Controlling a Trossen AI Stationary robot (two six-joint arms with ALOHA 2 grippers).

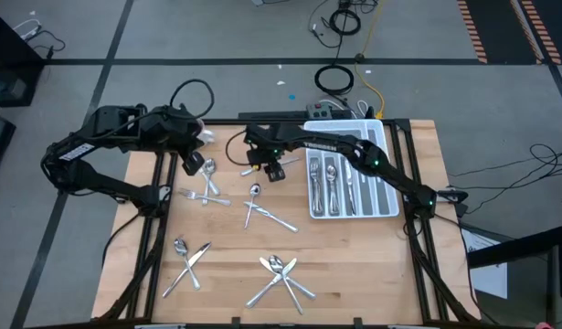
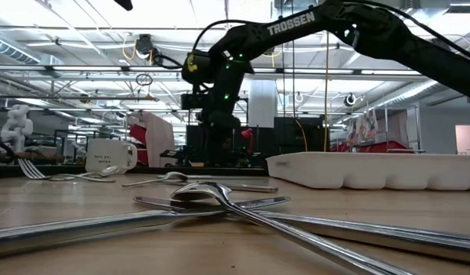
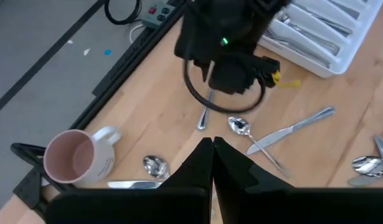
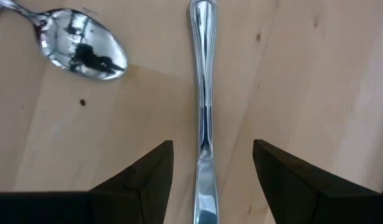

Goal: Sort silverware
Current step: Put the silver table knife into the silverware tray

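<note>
Your right gripper (image 4: 213,180) hangs half open and empty astride a knife (image 4: 202,112) on the worktop (image 4: 316,81); its long axis runs straight toward twelve o'clock between the fingers. Farther off, your left gripper (image 3: 212,163) is shut, empty.

White mug (image 3: 76,157) near table (image 1: 354,265) edge; divided tray (image 1: 387,203) far side.
</note>
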